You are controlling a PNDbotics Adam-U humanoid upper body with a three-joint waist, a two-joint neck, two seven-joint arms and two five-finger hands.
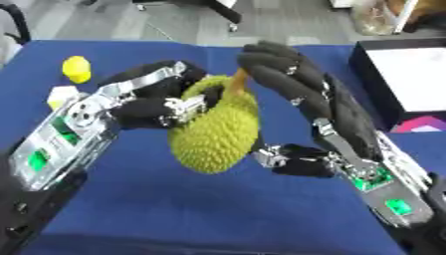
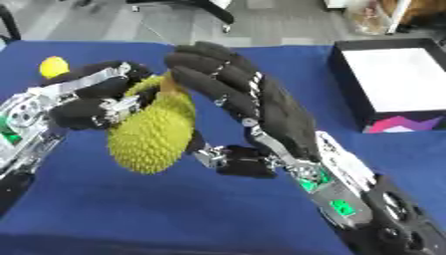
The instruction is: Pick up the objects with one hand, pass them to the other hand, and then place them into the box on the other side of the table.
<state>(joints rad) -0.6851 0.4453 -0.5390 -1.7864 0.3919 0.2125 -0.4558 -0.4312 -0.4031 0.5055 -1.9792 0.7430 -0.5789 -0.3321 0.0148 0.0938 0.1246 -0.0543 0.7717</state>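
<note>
Midair, durian (image 1: pixel 216 133) between left hand (image 1: pixel 153 102) and right hand (image 1: pixel 292 82).

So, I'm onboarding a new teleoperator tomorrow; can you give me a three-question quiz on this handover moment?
1. True or false: the spiky green fruit rests on the blue table.
2. Which hand curls its fingers over the fruit's brown stem? A) left hand B) right hand
3. Fill in: the black box with the white inside sits on the robot's ___ side.

Key: 1 false, it is held in the air between both hands; 2 B; 3 right.
</note>
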